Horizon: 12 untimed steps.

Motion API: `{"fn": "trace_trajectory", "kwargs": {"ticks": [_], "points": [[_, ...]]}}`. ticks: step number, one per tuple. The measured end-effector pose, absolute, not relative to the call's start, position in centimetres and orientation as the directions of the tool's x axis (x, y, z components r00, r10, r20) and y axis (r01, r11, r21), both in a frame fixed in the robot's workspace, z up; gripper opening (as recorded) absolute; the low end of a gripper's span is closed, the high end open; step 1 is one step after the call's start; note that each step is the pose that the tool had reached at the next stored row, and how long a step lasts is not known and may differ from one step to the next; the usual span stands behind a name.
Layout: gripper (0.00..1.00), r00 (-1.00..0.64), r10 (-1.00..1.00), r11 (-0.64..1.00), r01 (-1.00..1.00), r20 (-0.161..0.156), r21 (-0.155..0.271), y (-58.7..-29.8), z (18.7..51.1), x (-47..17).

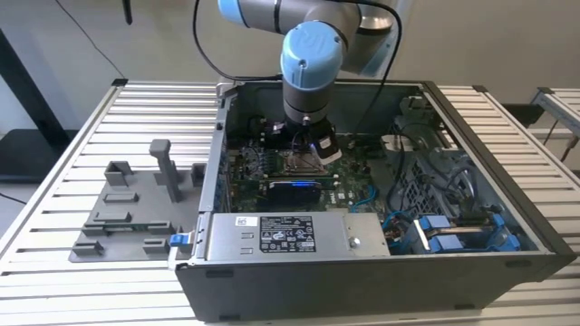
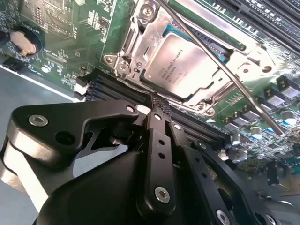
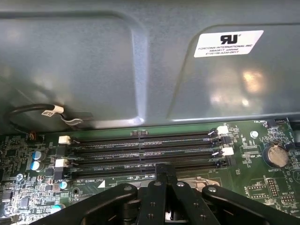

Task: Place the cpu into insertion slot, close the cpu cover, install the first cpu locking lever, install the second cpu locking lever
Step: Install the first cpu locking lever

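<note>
- Black linkage of the gripper [image 2: 157, 101] fills the near part of both wrist views, and its 2 fingers come together at the tip [image 3: 165, 169].
- Its jaws are narrow, pressed together, with nothing visible between them.
- In the second wrist view the fingertips sit just beside the near edge of the socket. Whether they touch the metal cannot be told.
- The cpu [image 2: 180, 65] lies flat in the insertion slot [image 1: 303, 161], its silver-tan top facing up.
- The cpu cover [image 2: 136, 44], a silver frame, lies down around the chip, which shows through its square window.
- 1 thin metal locking lever [image 2: 243, 89] runs diagonally across the far side of the socket, raised clear of the green circuit board [image 2: 70, 23].
- In the first wrist view, 4 long black memory slots [image 3: 145, 150] with white end latches lie just beyond the fingertips. Behind them are a grey case wall [image 3: 93, 61] bearing a white sticker [image 3: 228, 43] and a black cable [image 3: 28, 110].
- A coin battery [image 3: 274, 154] sits on the board near 1 end of those slots.
- In the exterior view the arm [image 1: 308, 61] reaches down at a slant into the open computer case [image 1: 363, 272], over the socket.
- A grey fixture [image 1: 127, 210] lies on the slatted table [image 1: 54, 285] at the exterior view's left of the case.
</note>
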<state>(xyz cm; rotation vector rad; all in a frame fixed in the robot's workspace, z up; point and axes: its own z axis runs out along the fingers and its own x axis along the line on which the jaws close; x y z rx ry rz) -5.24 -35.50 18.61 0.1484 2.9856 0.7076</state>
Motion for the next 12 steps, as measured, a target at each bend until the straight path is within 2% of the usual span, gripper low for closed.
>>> {"fn": "trace_trajectory", "kwargs": {"ticks": [12], "points": [[0.11,-0.993,0.110,0.885,0.078,-0.045,0.458,-35.49,18.46,-4.59]]}}
